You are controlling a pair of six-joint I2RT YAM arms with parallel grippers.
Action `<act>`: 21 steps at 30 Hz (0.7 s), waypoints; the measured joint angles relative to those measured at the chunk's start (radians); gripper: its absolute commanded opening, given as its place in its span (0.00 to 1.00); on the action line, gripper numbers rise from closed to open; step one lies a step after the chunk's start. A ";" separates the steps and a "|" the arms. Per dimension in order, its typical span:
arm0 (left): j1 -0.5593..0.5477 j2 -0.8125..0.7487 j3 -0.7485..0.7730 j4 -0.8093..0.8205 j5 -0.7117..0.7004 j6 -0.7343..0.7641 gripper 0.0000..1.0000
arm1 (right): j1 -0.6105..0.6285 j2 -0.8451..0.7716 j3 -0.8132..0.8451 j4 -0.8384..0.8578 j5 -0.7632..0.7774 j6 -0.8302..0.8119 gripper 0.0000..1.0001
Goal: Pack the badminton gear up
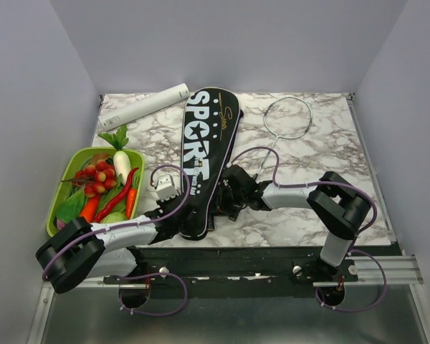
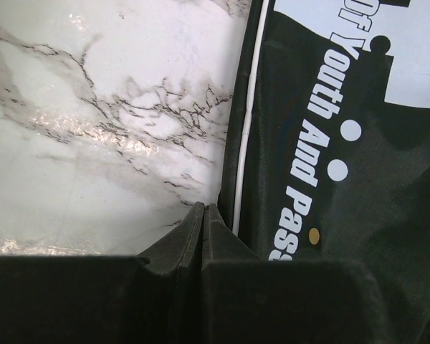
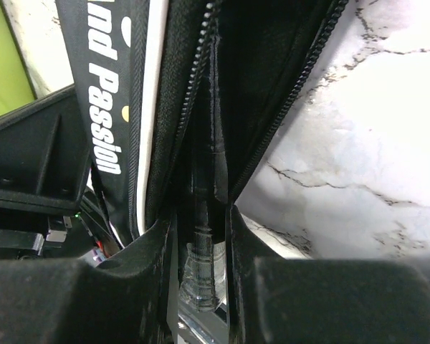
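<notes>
At the near edge of the marble surface (image 1: 308, 204), the left fingers (image 2: 173, 247) are pressed together, their tips just beside the white-piped left edge of the black bag (image 1: 209, 143). Whether any cloth is caught between them I cannot tell. The left wrist view shows the words "Youth And Pas" on the bag just to the right of those tips.

The right fingers (image 3: 269, 287) are at the bag's near right side, clamped on a dark handle (image 3: 201, 229) with a clear piece at its near end. Just ahead of them the bag's zip (image 3: 281, 106) gapes open and the handle points into the gap.

The bag lies lengthwise in the middle of the surface, narrow end toward the arms and wide end at the back, "SPORT" in white facing up. A green tray (image 1: 58, 195) of toy vegetables sits to its left.

The racket (image 1: 288, 117) lies to the bag's right, its pale stringed head far back and its thin shaft slanting down toward the right fingers.

Farthest back on the left, a white tube (image 1: 145, 106) lies tilted near the bag's wide end
</notes>
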 measured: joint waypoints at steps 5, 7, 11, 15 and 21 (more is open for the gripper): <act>0.000 -0.010 -0.010 0.016 0.014 0.000 0.09 | 0.005 -0.021 0.004 -0.007 0.006 0.010 0.22; 0.000 -0.013 -0.014 0.024 0.024 -0.001 0.08 | 0.006 -0.031 0.005 -0.010 0.006 0.015 0.23; 0.000 -0.018 -0.019 0.036 0.040 -0.001 0.08 | 0.009 -0.049 0.019 -0.023 0.006 0.023 0.23; 0.000 -0.018 -0.019 0.039 0.046 -0.001 0.07 | 0.013 -0.040 0.029 -0.022 0.006 0.029 0.30; 0.000 -0.021 -0.019 0.040 0.057 0.000 0.06 | 0.029 0.058 0.045 0.081 0.008 0.023 0.49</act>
